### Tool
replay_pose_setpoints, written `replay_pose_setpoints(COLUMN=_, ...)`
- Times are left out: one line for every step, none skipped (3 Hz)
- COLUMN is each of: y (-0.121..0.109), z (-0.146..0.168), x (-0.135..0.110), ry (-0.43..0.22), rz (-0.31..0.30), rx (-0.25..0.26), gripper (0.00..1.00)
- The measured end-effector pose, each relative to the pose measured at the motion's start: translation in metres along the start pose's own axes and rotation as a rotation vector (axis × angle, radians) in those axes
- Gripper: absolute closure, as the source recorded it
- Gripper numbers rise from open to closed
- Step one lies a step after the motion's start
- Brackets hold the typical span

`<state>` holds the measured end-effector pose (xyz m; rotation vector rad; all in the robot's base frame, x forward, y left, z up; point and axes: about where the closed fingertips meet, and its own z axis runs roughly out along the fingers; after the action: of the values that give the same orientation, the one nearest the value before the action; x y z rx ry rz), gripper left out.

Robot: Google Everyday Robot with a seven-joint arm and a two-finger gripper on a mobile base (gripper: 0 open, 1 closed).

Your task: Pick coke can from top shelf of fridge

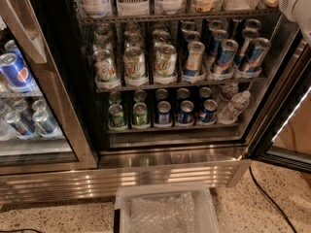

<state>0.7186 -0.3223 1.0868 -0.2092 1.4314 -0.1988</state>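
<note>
Open fridge [170,171] stocked with cans [134,62], white gripper [297,4] at top right, grasp cannot be told.

We see a speckled, sandy-coloured floor [238,212] along the bottom. The fridge [146,176] stands on it on its ribbed steel base. Just in front of that base, at the middle, a pale plastic bin [166,190] sits on the floor, with crinkled clear wrap [163,215] inside. To the right a black cable [268,199] trails across the floor. The gripper [296,4] is far above, at the top right corner.
</note>
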Motion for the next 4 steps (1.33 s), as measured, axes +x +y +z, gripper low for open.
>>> replay_pose_setpoints(y=-0.0003, z=-0.0005, x=-0.0026, ry=-0.009, rz=0.000, rx=0.005, gripper=0.53)
replay_pose_setpoints(y=0.0001, z=-0.0019, x=-0.0049, ry=-0.016, rz=-0.004, rx=0.009, gripper=0.63)
replay_pose_setpoints(y=0.0003, z=-0.0019, x=-0.0050, ry=-0.016, rz=-0.004, rx=0.009, gripper=0.82)
replay_pose_setpoints(y=0.0007, z=-0.0019, x=-0.0052, ry=-0.016, rz=-0.004, rx=0.008, gripper=1.00)
